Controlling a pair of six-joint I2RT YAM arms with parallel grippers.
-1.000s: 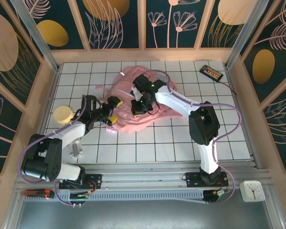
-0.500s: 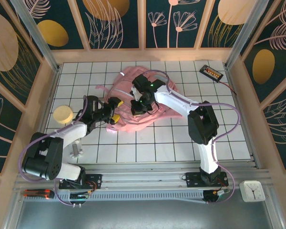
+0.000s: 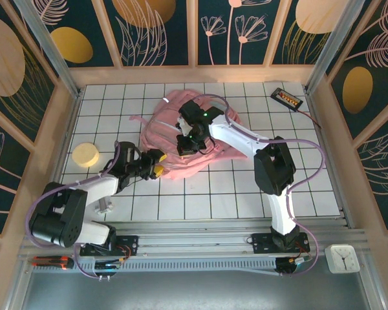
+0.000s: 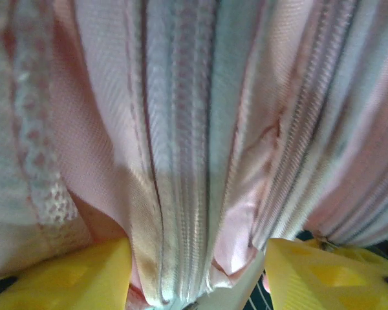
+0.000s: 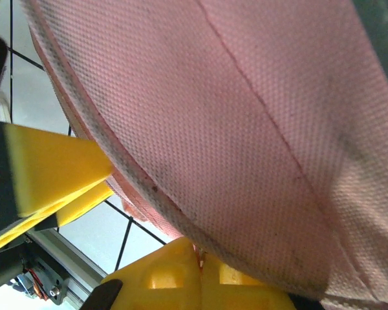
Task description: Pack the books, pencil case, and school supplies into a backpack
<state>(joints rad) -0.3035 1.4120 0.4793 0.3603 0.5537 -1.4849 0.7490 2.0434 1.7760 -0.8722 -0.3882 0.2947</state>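
Observation:
The bright pink backpack lies bunched in the middle of the table. My left gripper is at its near-left edge. In the left wrist view its yellow fingers stand apart on either side of a fold of the backpack's zipper edge, with a sliver of table showing beside the right finger. My right gripper is over the backpack's middle. In the right wrist view that gripper has its fingers pressed together on a thin seam of the pink fabric. The books, pencil case and school supplies are out of view.
A round pale yellow disc lies at the left of the table. A black gadget with a cable sits at the back right. A small metal piece stands near the left arm. Wooden walls ring the tiled table.
My left gripper has slid toward the near edge along the backpack's rim, and its jaws have narrowed around the fabric fold. The right gripper has stayed put, still shut.

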